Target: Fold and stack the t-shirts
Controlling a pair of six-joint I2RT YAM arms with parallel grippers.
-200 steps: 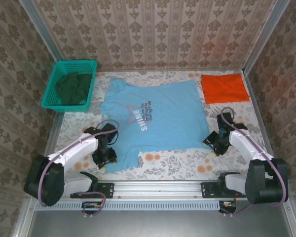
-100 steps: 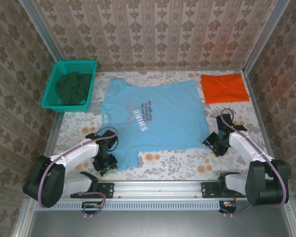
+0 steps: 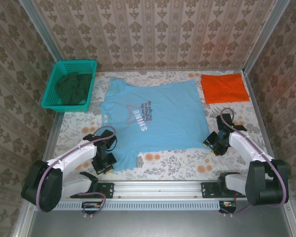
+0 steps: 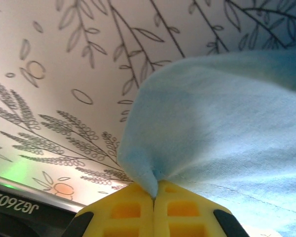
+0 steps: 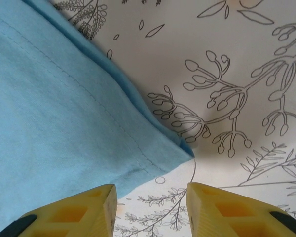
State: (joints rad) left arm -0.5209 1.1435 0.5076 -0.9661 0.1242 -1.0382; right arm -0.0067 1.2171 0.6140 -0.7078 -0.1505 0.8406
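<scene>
At far left a green basket (image 3: 75, 62) holds a dark green cloth (image 3: 73, 88). Near the front, the left fingers (image 4: 133, 210) are pressed together on a bunched fold at the near left hem of the light-blue t-shirt (image 3: 160, 123) — the cloth rises from the floral worktop (image 3: 182, 162) into the pinch. The shirt itself lies spread flat across the middle, star and lettering facing up. At its near right corner the right fingers (image 5: 74, 215) stand wide apart, holding nothing, the hem corner just beyond their tips. The orange t-shirt (image 3: 225, 88) lies folded in the far right corner — right beside the blue one.
</scene>
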